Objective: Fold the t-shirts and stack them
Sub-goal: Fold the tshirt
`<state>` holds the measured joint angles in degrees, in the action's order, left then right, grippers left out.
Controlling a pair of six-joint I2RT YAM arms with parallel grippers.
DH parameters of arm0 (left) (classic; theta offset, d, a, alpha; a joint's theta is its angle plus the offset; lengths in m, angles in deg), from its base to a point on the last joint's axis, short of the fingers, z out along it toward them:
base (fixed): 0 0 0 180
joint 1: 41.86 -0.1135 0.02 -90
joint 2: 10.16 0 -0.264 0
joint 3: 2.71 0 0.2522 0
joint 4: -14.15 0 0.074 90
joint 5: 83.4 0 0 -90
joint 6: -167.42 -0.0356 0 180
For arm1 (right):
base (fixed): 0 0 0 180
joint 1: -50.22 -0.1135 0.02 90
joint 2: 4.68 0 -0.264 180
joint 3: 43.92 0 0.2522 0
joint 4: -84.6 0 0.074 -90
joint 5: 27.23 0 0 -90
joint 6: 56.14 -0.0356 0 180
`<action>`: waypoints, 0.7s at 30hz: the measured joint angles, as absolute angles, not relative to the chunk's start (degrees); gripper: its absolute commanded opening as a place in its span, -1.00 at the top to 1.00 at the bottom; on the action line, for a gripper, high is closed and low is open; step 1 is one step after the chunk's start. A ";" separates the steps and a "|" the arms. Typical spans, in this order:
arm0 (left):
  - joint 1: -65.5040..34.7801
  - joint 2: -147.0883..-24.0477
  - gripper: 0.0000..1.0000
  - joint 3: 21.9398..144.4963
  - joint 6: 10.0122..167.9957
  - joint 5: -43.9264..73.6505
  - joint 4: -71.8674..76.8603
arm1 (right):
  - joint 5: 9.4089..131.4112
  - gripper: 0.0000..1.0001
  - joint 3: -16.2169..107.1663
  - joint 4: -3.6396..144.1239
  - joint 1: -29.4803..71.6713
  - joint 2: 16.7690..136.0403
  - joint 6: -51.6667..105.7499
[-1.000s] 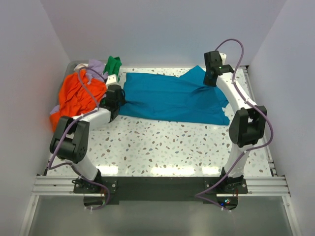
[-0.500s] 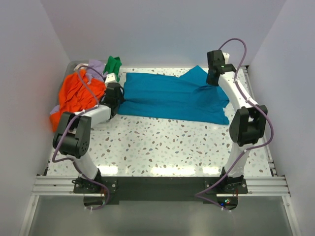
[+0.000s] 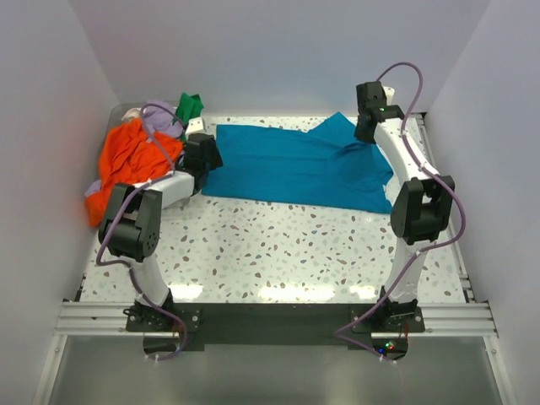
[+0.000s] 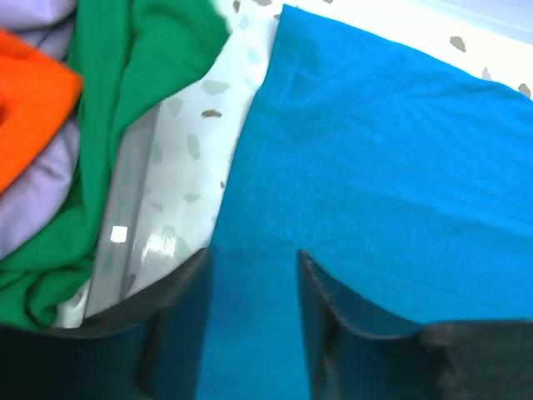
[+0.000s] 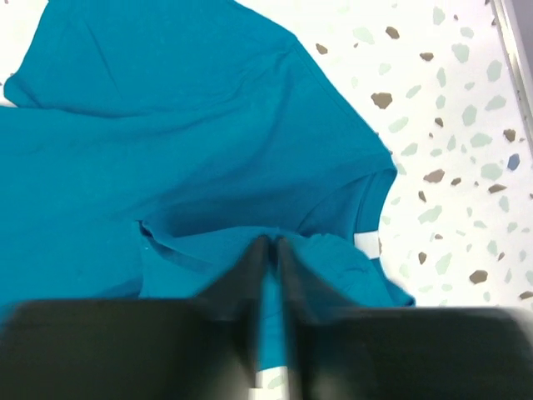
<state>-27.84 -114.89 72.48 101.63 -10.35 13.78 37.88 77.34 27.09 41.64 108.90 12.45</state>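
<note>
The large teal t-shirt (image 3: pixel 295 164) lies spread flat across the back of the table, also seen in the wrist views (image 4: pixel 391 150) (image 5: pixel 166 125). My left gripper (image 3: pixel 207 153) (image 4: pixel 254 268) stands open over its left edge, teal cloth showing between the fingers. My right gripper (image 3: pixel 365 135) (image 5: pixel 271 243) is at the shirt's right end near the collar, its fingers almost together with a raised fold of teal cloth pinched at the tips. The orange (image 3: pixel 126 160), lavender (image 3: pixel 162 118) and green (image 3: pixel 190 105) t-shirts lie heaped at the back left.
The heap sits in a grey bin (image 4: pixel 125 225) at the table's left rim, next to my left gripper. A raised rail (image 3: pixel 439 169) runs along the right side. White walls close the back and sides. Speckled tabletop (image 3: pixel 278 245) lies in front of the teal shirt.
My left gripper has opened and shifted back along the teal shirt's left edge. My right gripper has moved slightly toward the back wall, its fingers parting a little.
</note>
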 measured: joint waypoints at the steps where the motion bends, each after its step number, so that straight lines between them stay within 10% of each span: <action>1: -27.86 -114.95 -0.20 72.85 101.59 -10.00 13.85 | 37.88 0.27 78.15 27.00 41.73 109.52 12.27; 3: -27.86 -114.98 -0.31 73.40 101.70 -9.43 14.04 | 38.08 -0.33 80.23 26.76 42.06 111.26 12.67; 7: -27.93 -115.00 -0.39 73.83 101.59 -7.84 14.26 | 38.28 -0.59 82.57 26.19 42.50 112.88 13.61; 21: -23.60 -115.81 -0.49 73.18 99.31 5.32 21.04 | 49.49 -0.68 58.81 34.09 42.67 99.68 13.54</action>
<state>-23.60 -115.81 73.18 99.31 5.32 21.04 49.49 58.81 34.09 42.67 99.68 13.54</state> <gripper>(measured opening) 0.740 0.837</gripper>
